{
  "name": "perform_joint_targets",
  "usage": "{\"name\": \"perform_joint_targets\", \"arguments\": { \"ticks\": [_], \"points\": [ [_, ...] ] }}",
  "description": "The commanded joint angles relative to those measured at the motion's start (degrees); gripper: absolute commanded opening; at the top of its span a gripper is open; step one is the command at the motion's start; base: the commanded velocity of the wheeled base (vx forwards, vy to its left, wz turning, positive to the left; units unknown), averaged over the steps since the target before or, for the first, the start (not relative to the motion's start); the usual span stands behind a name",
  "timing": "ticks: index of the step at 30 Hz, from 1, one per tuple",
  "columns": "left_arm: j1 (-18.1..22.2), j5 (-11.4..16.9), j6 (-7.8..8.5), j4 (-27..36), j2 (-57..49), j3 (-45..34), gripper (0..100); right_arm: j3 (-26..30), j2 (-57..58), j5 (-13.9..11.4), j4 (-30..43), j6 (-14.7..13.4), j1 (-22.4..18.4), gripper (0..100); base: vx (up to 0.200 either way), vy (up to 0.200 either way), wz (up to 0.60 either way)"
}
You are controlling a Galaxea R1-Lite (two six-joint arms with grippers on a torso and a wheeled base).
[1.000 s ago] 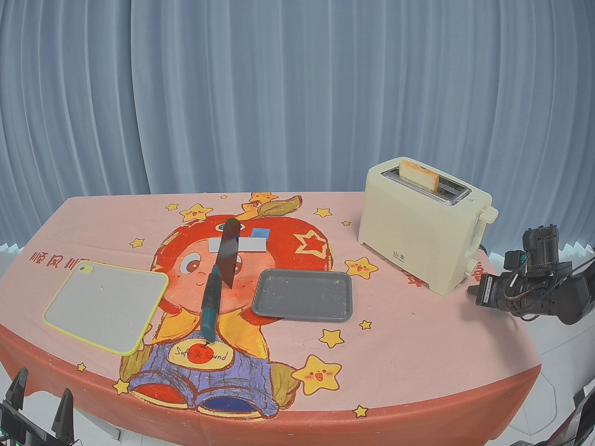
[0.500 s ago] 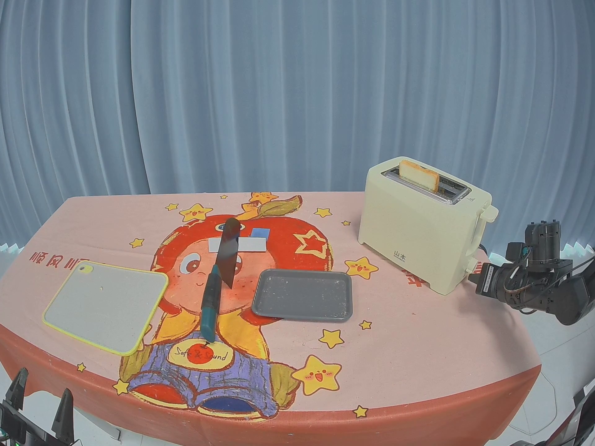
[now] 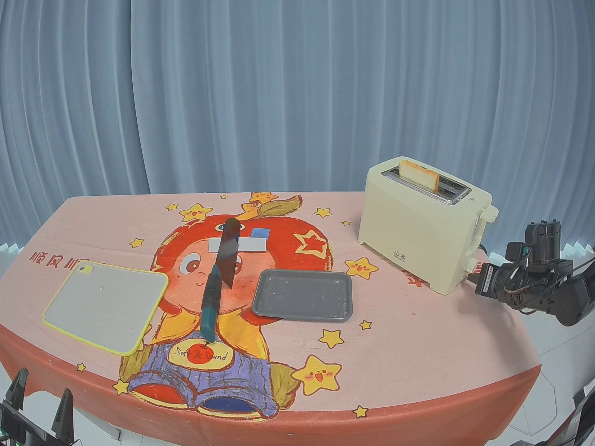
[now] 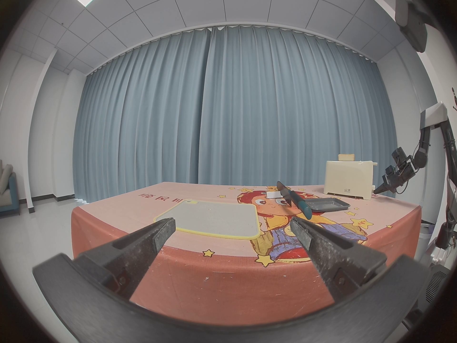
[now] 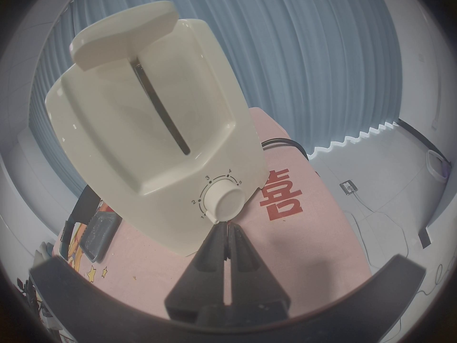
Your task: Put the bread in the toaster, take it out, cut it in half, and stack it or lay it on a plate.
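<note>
My right claw (image 3: 480, 278), fingers pressed together and holding nothing, hangs over the tabletop near its right edge, just beside the end of the toaster (image 3: 421, 230). Over the last second it has lifted slightly toward that end, then come to rest. Its tip points just below the dial (image 5: 223, 202), and I cannot tell if they touch. The lever (image 5: 123, 33) sits at the top of its slot. The bread (image 3: 419, 176) stands upright in the toaster, its top showing above the slot. I judge the bread is ready for lifting out. My left claw (image 4: 232, 225) is spread wide and empty, low off the near left corner. The knife (image 3: 214, 292), cutting board (image 3: 105, 305) and grey plate (image 3: 304, 294) lie untouched.
</note>
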State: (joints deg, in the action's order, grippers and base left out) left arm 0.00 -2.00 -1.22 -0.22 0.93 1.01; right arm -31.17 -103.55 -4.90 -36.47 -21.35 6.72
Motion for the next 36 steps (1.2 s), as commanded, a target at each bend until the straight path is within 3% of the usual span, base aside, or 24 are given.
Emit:
{"name": "perform_joint_targets", "arguments": {
  "ticks": [1, 17, 36],
  "points": [
    [0.0, 0.0, -0.01, 0.0, -0.4, -1.0, 100, 0.1, 0.4, 0.2, 0.0, 0.0, 0.1, 0, 0.000, 0.000, 0.00],
    [0.0, 0.0, -0.01, 0.0, -0.4, -1.0, 100, 0.2, 2.4, 2.2, 0.0, -0.1, 1.9, 0, 0.000, 0.000, 0.00],
    [0.0, 0.1, -0.01, 0.0, -0.4, -1.0, 100, 0.6, 2.6, 2.5, -0.1, -0.1, 2.2, 0, 0.000, 0.000, 0.00]
  ]
}}
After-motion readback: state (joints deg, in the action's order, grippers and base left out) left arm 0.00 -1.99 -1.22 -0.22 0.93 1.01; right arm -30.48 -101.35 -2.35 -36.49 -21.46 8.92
